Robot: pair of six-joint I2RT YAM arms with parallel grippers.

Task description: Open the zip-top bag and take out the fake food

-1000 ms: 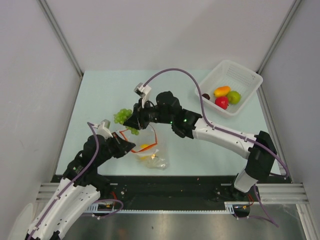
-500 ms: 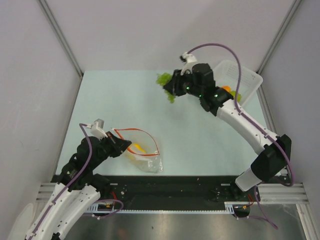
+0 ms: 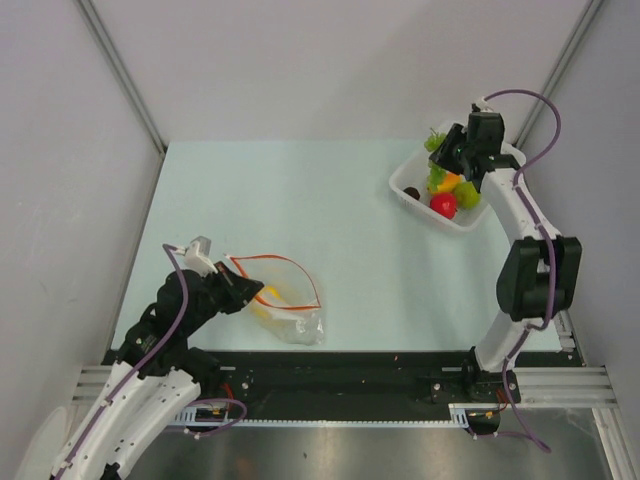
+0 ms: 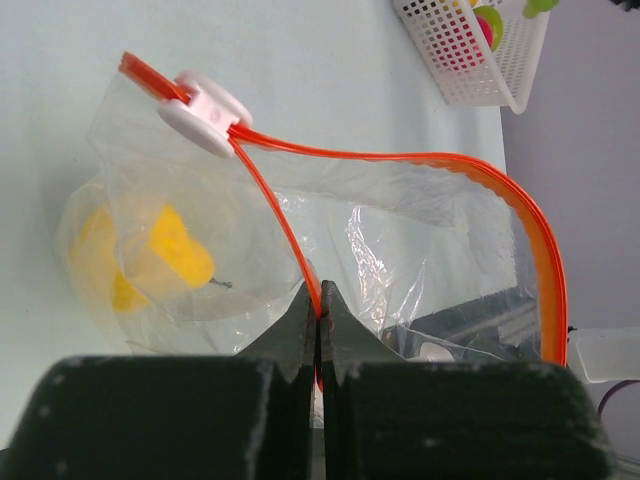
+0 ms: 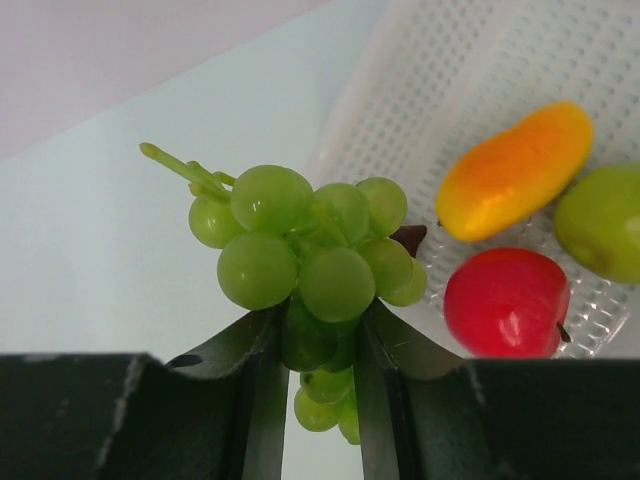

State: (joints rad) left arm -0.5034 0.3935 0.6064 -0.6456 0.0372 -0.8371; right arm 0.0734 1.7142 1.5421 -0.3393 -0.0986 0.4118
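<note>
left gripper [image 3: 250, 292] pinches bag [image 3: 296, 322] rim on counter [image 3: 300, 200] | right gripper [image 3: 443, 153] holds grapes [image 3: 434, 140] above basket [image 3: 397, 184]

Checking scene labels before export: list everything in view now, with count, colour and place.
zip-top bag: 1, clear with an orange-red zip, near-left of the table, mouth open
pear: 1, yellow, inside the bag
grapes: 1 bunch, green, held over the basket's rim
oval fruit: 1, orange-yellow, in the basket
apple: 1, red, in the basket
round fruit: 1, green, in the basket
dark piece: 1, brown, in the basket, too small to identify
basket: 1, white mesh, far-right of the table
table: 1, pale green
left arm: black and white, jaws shut on the bag's zip edge
right arm: black and white, jaws shut on the grapes
</note>
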